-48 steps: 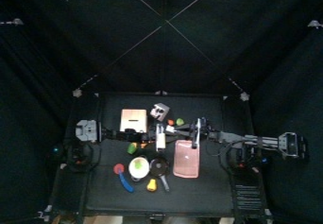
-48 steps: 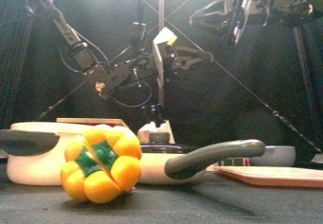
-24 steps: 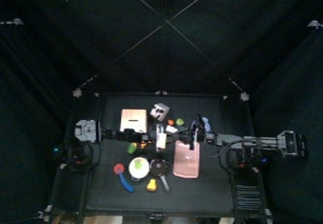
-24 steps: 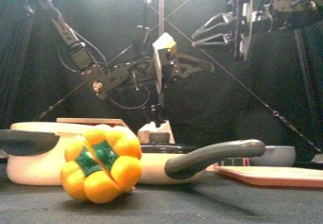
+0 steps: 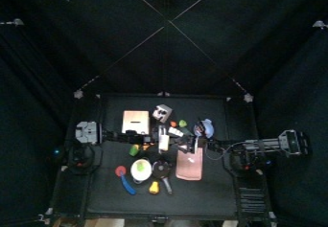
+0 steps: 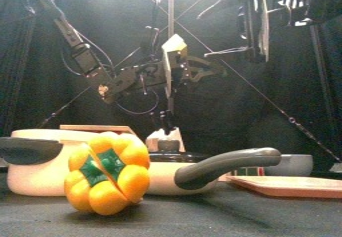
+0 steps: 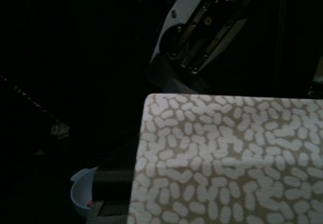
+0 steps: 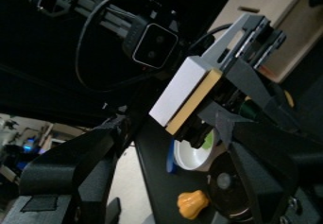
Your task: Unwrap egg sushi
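Egg sushi is being held aloft over the table's middle, clamped between the jaws of the left gripper. In the right wrist view it is being shown as a block with a white face and a yellow edge, pinched from two sides. Right gripper is being held high at roughly 2 o'clock from the sushi in the front view, close to it. Its jaws are being kept spread wide, and nothing is being gripped between them. In the front view, a yellow bell pepper is being shown nearest the camera at about 7 o'clock from the sushi. A cream pot is being partly covered by the pepper. A pan is being seen directly below the sushi at 6 o'clock, its dark handle pointing towards 3 o'clock. A small pale item is being seen above the pan's rim; what it is cannot be told. A pink cutting board is being seen lying flat at 4 o'clock. In the top view, a tan board is being shown at about 11 o'clock from the table's centre. The left wrist view is being filled in its lower part by a pale mottled surface. That surface is the rice side of the sushi.
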Robot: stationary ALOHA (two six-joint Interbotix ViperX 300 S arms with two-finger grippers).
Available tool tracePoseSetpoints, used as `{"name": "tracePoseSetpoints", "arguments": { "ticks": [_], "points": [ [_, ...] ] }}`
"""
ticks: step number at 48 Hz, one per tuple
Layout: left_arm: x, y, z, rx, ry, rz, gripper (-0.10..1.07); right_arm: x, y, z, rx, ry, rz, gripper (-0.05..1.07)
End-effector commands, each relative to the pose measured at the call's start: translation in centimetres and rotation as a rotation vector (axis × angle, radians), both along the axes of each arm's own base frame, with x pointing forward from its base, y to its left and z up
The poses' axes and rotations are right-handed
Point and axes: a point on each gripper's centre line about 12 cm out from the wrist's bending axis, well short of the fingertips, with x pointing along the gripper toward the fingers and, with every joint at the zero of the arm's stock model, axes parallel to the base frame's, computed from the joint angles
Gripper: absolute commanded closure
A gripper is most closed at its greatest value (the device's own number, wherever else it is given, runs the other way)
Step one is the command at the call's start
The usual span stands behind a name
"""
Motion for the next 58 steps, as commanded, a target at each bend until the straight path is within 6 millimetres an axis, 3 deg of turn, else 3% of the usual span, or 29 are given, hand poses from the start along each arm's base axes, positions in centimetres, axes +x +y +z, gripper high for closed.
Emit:
{"name": "tracePoseSetpoints", "arguments": {
  "ticks": [1, 20, 44, 58],
  "points": [
    [0.1, 0.2, 1.8, 0.01, -0.039, 0.006, 0.35, 0.9, 0.3, 0.7, 0.078, -0.022, -0.018, -0.02],
    [0.6, 0.4, 1.1, 0.013, 0.031, 0.016, 0.35, 3.8, 1.1, -0.2, 0.196, 0.035, -0.023, -0.02],
    [1.1, 0.5, 0.9, 0.015, 0.077, 0.021, 0.35, 4.0, 0.8, -2.4, 0.305, 0.108, -0.059, -0.02],
    [1.3, 0.4, 0.9, 0.017, 0.079, 0.017, 0.35, 4.1, -0.2, -1.9, 0.253, 0.089, -0.074, -0.01]
  ]
}}
